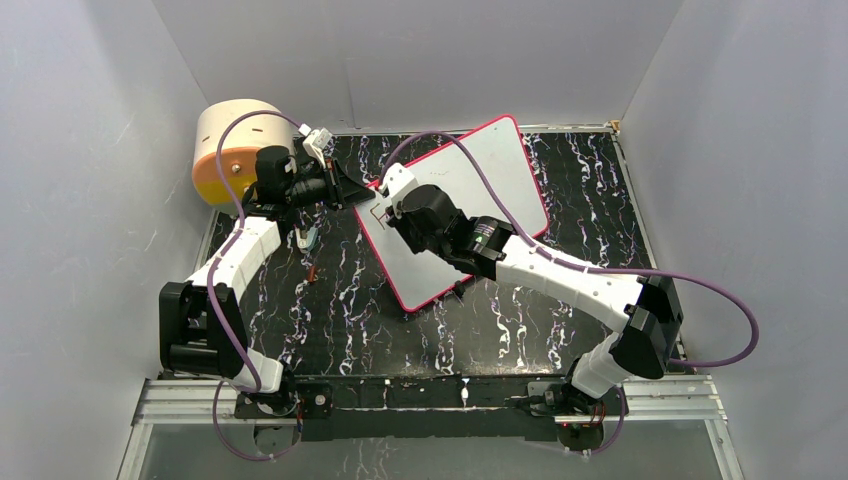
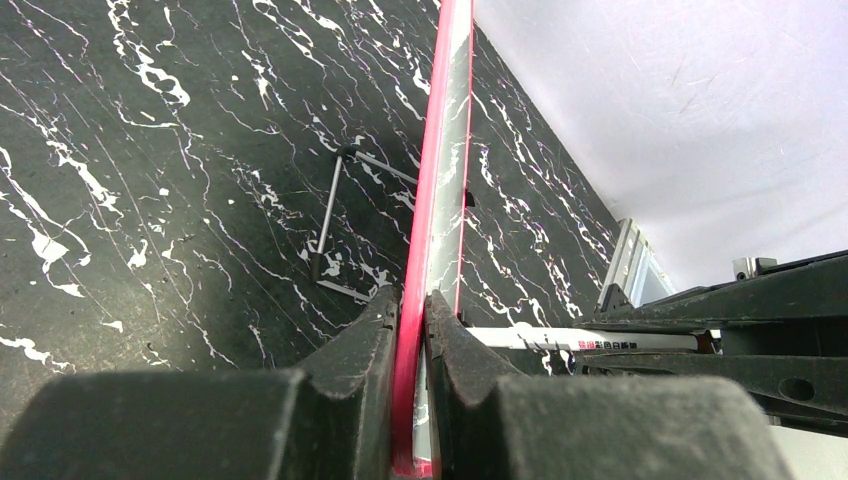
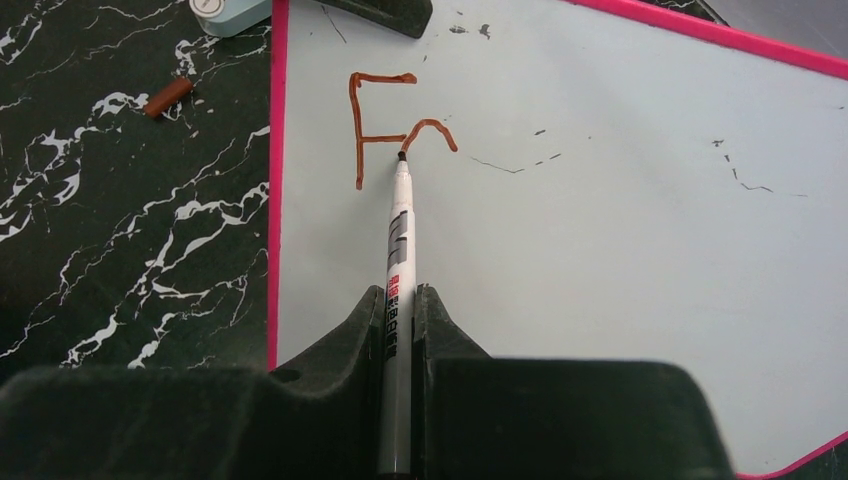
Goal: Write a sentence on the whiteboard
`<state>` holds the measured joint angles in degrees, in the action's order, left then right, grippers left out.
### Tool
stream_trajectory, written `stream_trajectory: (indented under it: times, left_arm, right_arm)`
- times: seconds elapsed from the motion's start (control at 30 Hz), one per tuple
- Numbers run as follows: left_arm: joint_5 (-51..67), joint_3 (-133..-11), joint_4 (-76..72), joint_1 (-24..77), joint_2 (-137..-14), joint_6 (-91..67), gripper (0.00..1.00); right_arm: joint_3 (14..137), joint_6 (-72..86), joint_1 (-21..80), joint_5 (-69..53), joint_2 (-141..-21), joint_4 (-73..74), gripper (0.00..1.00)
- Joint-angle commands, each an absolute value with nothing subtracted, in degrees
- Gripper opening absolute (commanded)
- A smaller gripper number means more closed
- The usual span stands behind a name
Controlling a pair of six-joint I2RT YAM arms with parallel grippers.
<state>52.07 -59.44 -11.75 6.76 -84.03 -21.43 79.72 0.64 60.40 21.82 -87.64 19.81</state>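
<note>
1. The whiteboard [image 1: 490, 170] is at a slant across the middle of the top view, raised above the black, white-veined bench [image 1: 340, 320]. Its pink frame runs from upper right down to lower centre.
2. The left jaws are pinched shut on the board's pink edge at its left side. In the left wrist view the frame [image 2: 440, 180] runs straight up from between the two fingers, seen edge-on.
3. The right jaws are closed tight on a grey and white marker [image 3: 398, 260], which sticks forward out of them. Its dark tip touches the board surface.
4. Of the sentence [image 3: 385, 125], only a start is there, in brownish-red at the upper left of the right wrist view, close to the board's left frame. It is a capital F with a small arched stroke springing from its middle bar. The marker tip sits where that arch begins.
5. A short brown cap [image 3: 167, 97] lies on the bench just left of the board, apart from it.
6. A round tan and orange drum [image 1: 235, 150] stands at the upper left of the top view, behind the left arm.
</note>
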Motion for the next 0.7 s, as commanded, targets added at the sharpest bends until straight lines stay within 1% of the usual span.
stream_trajectory:
  times: [0.0,0.67]
  left_arm:
    - [49.99,-60.17,-8.01,7.47,-84.64,-19.34,0.00]
    - [49.97,-60.21,-7.75,7.47,-84.95,-19.16,0.00]
  right_arm:
    - [79.90,0.48,60.10,21.47,-87.10,22.02,0.00]
    - [78.92,0.09,59.52,22.99,-86.03,23.82,0.00]
